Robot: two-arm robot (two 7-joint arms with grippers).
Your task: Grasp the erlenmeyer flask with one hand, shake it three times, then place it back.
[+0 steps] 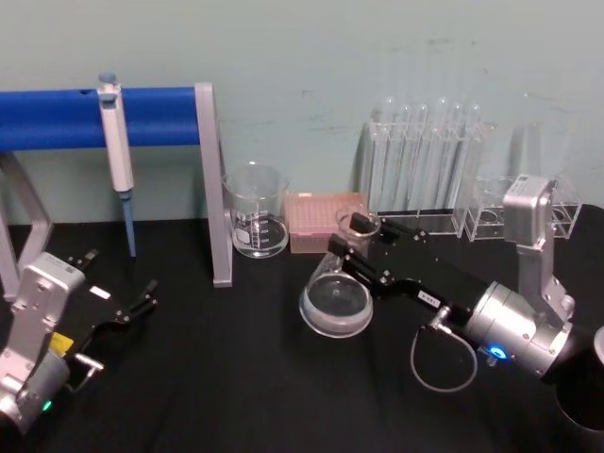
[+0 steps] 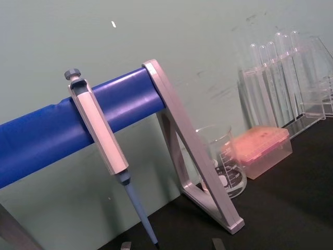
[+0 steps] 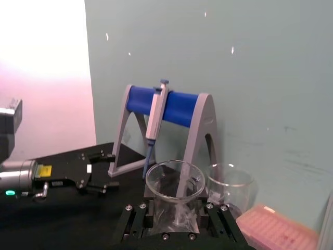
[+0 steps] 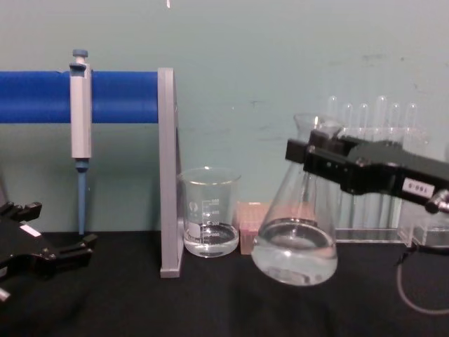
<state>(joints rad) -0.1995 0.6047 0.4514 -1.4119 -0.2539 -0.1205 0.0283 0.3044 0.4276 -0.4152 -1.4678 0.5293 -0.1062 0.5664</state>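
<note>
- The pipette (image 1: pixel 116 142) is hung on the stand (image 1: pixel 213 179), left.
- The beaker (image 1: pixel 257 215) is set between stand and tip box (image 1: pixel 319 222).
- The erlenmeyer flask (image 1: pixel 335 302) is held by the right gripper (image 1: pixel 355 242) before the tip box.
- The tube rack (image 1: pixel 425 175) is placed rear right.

Clear erlenmeyer flask (image 1: pixel 335 302), a little clear liquid in its wide base, tilted, neck clamped between jaws of the right gripper (image 1: pixel 351 238), near the table's (image 1: pixel 236 377) middle.

This is a lab, with a pipette (image 1: pixel 116 142), test tubes (image 1: pixel 425 160) and a beaker (image 1: pixel 256 212).
</note>
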